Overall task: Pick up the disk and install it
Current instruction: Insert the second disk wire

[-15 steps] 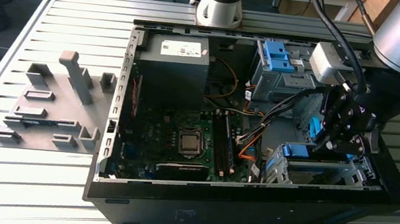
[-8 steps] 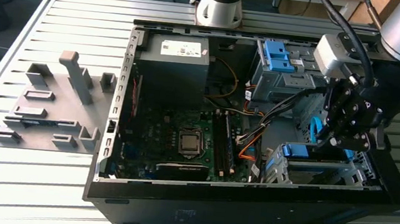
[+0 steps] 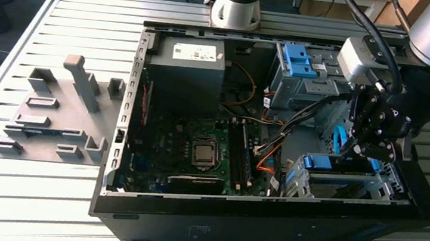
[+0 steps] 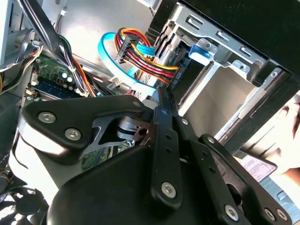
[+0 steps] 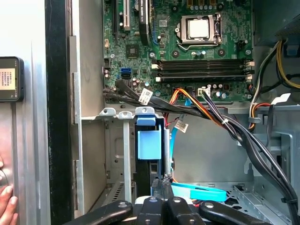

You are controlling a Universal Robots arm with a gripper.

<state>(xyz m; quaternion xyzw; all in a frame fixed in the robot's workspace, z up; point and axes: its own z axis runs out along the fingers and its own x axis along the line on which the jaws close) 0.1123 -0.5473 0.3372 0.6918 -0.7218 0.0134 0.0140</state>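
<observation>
The disk already sits in the grey drive bay at the computer case's front corner — the gripper hovers above, fingers pinched together on nothing — so installation looks nearly done.

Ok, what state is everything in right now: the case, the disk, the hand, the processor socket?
Case: lying flat, side open.
Disk: on edge in the lower bay, blue tab showing.
Hand: shut, tips close to the disk, nothing seen between them.
Socket: uncovered, no cooler on it.
</observation>
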